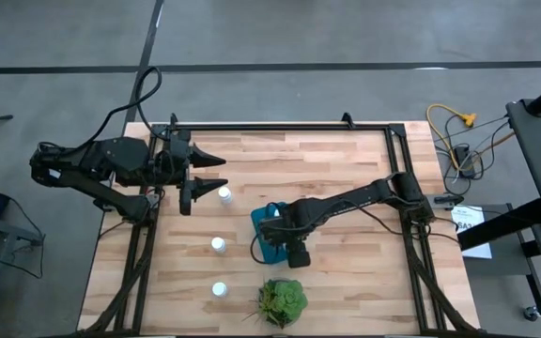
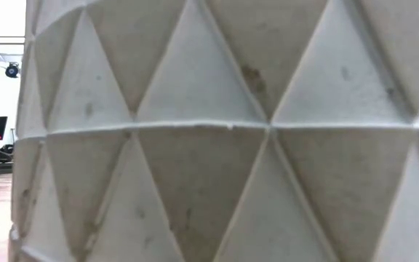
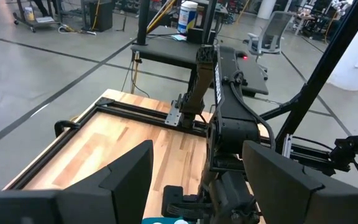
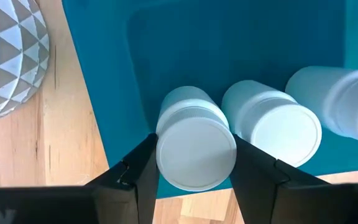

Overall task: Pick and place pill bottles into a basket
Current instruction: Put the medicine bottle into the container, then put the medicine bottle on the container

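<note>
White, hard plastic sits between the opening jaws of my right end effector [image 4: 194,165]: a light, smooth, slippery pill bottle [image 4: 194,140], being let go, over the teal basket [image 4: 229,50]; three wait at nine o'clock.

The high camera looks straight down on the whole pale wooden plank worktop [image 1: 327,178]. The low camera sits at worktop height, pressed close against a grey pot with raised triangle facets [image 2: 217,138]. The left wrist camera faces across the worktop into the room. The right wrist camera looks closely down into the teal-blue rectangular basket [image 4: 229,50], sharing that pot [image 4: 8,56] with the low view.
</note>
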Robot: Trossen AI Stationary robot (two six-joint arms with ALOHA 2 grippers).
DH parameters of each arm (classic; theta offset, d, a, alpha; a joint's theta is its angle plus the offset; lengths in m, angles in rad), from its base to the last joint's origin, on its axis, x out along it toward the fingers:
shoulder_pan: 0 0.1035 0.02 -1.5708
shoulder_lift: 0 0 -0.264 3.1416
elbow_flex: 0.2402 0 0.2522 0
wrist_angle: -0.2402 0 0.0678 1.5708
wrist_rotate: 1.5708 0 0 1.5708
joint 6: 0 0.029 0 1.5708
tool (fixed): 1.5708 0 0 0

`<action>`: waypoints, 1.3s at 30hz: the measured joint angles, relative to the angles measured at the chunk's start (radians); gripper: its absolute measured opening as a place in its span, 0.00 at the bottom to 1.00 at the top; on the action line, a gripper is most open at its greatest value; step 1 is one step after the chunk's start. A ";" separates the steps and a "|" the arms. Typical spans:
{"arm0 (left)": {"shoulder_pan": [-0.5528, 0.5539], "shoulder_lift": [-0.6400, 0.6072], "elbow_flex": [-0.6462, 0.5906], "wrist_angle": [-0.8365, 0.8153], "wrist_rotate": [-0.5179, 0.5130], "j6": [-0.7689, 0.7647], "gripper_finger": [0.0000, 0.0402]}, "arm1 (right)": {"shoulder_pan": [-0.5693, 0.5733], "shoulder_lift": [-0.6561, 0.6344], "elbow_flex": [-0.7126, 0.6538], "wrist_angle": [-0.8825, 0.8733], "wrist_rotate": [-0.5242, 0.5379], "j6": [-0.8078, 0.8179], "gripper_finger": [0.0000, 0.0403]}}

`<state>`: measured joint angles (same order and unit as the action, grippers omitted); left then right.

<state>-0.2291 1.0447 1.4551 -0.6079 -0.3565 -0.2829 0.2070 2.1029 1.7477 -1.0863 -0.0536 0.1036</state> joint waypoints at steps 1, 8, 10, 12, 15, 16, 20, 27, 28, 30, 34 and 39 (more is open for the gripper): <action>0.000 0.000 0.000 0.000 0.000 0.000 0.57 | 0.000 0.000 0.000 0.000 0.000 0.000 0.40; 0.000 0.000 0.000 0.000 0.000 0.000 0.57 | 0.000 0.000 -0.001 -0.005 0.000 -0.003 0.48; 0.000 0.000 0.000 -0.001 0.000 0.000 0.57 | 0.000 0.000 -0.001 -0.011 -0.004 -0.005 0.48; 0.000 0.000 0.000 -0.001 0.000 0.000 0.57 | 0.000 0.000 -0.001 -0.013 -0.007 -0.003 0.48; 0.000 0.000 0.000 -0.001 0.000 0.000 0.57 | 0.000 0.000 -0.001 -0.014 -0.008 -0.002 0.49; 0.000 0.000 0.000 -0.001 0.000 0.000 0.57 | 0.000 0.000 -0.001 -0.015 -0.008 -0.001 0.49; 0.000 0.000 0.000 -0.002 0.000 0.000 0.57 | 0.000 -0.001 -0.001 -0.016 -0.008 0.006 0.49; 0.000 0.000 0.000 -0.002 0.000 0.000 0.57 | -0.001 -0.047 -0.002 -0.021 -0.007 0.007 0.49; 0.000 0.000 0.000 -0.002 0.000 0.000 0.57 | -0.002 -0.059 -0.002 -0.021 -0.007 0.009 0.49; 0.000 0.000 0.000 -0.002 0.000 0.000 0.57 | -0.002 -0.082 -0.002 -0.023 -0.005 0.013 0.49; 0.000 0.000 0.000 -0.002 0.000 -0.001 0.57 | -0.002 -0.127 -0.002 -0.027 0.001 0.028 0.49; 0.000 -0.004 0.000 -0.005 0.036 -0.027 0.57 | -0.002 -0.190 -0.002 -0.024 0.023 0.075 0.49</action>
<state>-0.2295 1.0408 1.4551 -0.6125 -0.3200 -0.3094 0.2047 1.9128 1.7462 -1.1107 -0.0307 0.1789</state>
